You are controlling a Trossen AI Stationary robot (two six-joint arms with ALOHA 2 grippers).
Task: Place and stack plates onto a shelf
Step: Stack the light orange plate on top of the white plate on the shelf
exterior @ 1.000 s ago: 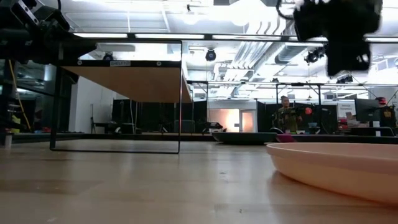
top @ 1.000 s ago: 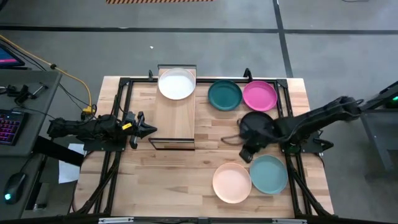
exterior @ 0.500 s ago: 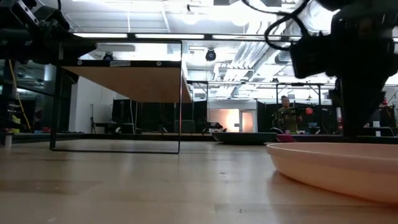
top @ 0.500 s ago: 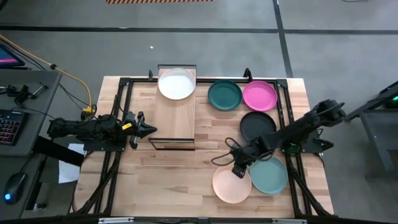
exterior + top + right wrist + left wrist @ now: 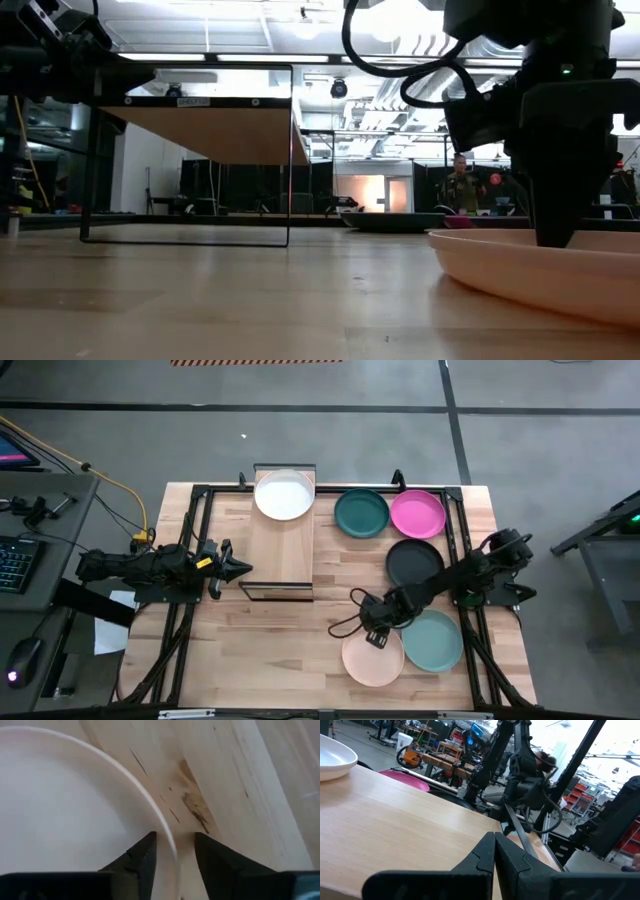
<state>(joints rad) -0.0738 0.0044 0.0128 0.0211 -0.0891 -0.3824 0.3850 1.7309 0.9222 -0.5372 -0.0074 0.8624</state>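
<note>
The pale peach plate (image 5: 374, 660) lies flat on the table near its near edge, beside the light blue-green plate (image 5: 436, 643). My right gripper (image 5: 375, 635) is down at the peach plate's far rim and open, one finger on each side of that rim. The white plate (image 5: 284, 494) rests on the far end of the shelf (image 5: 283, 555). The dark teal plate (image 5: 361, 513), the magenta plate (image 5: 417, 513) and the black plate (image 5: 413, 560) lie on the table right of the shelf. My left gripper (image 5: 245, 568) waits shut, left of the shelf. My right gripper (image 5: 175, 855) comes from above, pointing down. It straddles the peach plate's far rim (image 5: 165, 832), with one finger (image 5: 142, 855) over the plate's inside and the other (image 5: 215, 855) outside over the table. I cannot tell whether either finger touches the rim. The plate lies flat on the table.
A black metal frame (image 5: 200, 520) runs along the table's left, far and right sides. The shelf's thin black legs (image 5: 290, 160) stand on the tabletop. Bare wood lies between the shelf and the peach plate. People and racks show in the room beyond.
My right gripper has moved from beside the black plate toward the table's near edge and to the left. It has come down onto the peach plate's far rim. The plates have stayed where they were.
</note>
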